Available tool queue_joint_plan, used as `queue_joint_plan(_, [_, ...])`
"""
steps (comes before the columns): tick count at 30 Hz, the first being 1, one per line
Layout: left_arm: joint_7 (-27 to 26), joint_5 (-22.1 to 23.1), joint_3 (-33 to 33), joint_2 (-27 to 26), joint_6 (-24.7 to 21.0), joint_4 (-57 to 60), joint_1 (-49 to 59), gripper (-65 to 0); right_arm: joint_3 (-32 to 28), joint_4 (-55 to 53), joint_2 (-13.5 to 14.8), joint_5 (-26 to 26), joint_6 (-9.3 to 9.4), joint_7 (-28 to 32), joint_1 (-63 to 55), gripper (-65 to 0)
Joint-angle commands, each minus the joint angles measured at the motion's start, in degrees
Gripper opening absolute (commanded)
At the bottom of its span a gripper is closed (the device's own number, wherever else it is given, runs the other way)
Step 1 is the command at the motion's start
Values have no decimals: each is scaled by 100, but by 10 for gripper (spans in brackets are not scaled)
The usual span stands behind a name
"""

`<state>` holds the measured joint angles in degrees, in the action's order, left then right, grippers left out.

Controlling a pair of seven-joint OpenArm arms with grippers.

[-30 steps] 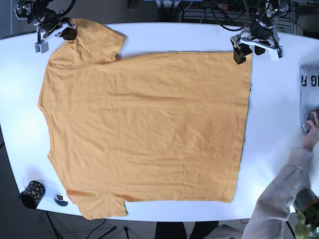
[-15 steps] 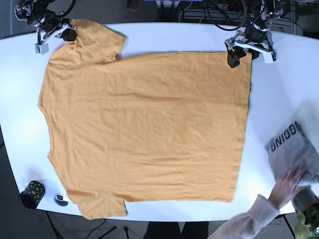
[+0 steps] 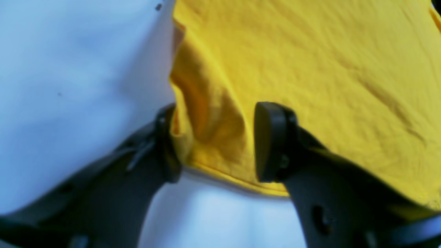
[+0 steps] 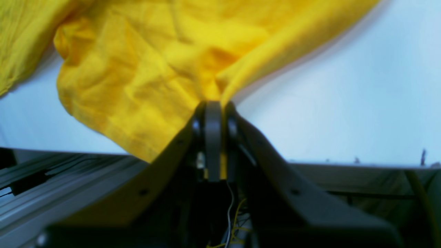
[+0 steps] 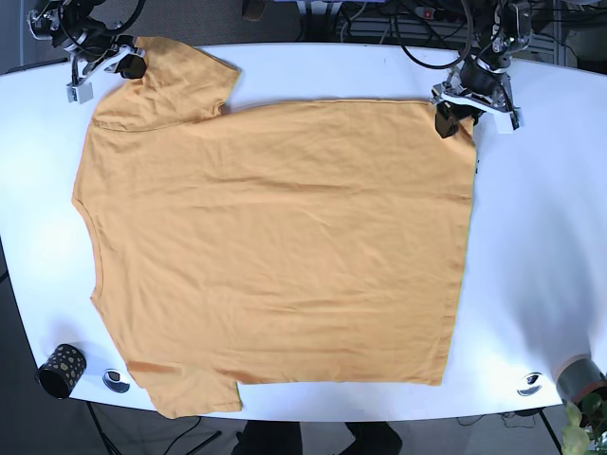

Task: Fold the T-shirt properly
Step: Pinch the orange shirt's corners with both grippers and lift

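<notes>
In the left wrist view, the left gripper (image 3: 213, 141) is seen with its jaws spread apart, and a bunched corner of the yellow T-shirt (image 3: 310, 69) is found between the two dark fingers (image 3: 272, 141); the left finger is touching the raised fold at the hem, while the right finger rests over the flat cloth, so the cloth is straddled but not pinched. The white table (image 3: 75, 75) is visible to the left of the shirt and below its hem. In the right wrist view, the right gripper (image 4: 213, 113) is shown clenched, with the jaws pressed together on a gathered pinch of the T-shirt (image 4: 137, 75), which is drawn up into folds above the fingertips; the table (image 4: 344, 96) is seen to the right, and its edge runs across the lower part of the picture. In the base view, the T-shirt (image 5: 275, 246) is laid flat and spread over most of the table (image 5: 531, 246), its sleeves at the left and its bottom hem at the right. The right gripper (image 5: 128, 64) is placed at the far left sleeve, and the left gripper (image 5: 453, 116) at the far right corner of the hem. A dark speckled cup (image 5: 61, 369) is stood at the near left edge, with a small round object (image 5: 116, 380) just beside it, and another small round object (image 5: 529, 383) is seen at the near right.
</notes>
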<state>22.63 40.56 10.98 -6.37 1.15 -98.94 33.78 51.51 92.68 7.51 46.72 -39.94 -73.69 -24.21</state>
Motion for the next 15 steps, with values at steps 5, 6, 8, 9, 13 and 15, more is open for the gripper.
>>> queue_joint_plan(5, [264,-16,-4,0,-66,-19,64,-499,-144,90,98,27,-6,33,-19,-650])
queue_joint_plan(6, [264,-16,-4,-9,-66,-27,64,-533,-206,90,98,27,-6,33,-19,-650])
queue_joint_plan(8, [255,-16,5,-9,-66,-36,64,-618,-285,90,98,53,-6,33,-19,-650])
queue_joint_plan(9, [255,-16,5,-9,-66,-36,64,-650,-302,90,98,53,-6,33,-19,-650])
queue_joint_plan(13, [247,-16,93,-18,-66,-247,108,-642,-320,99,80,53,-6,33,-28,-650])
queue_joint_plan(15, [247,-16,242,-18,-66,-379,213,-649,-320,134,71,53,-6,33,-36,-650])
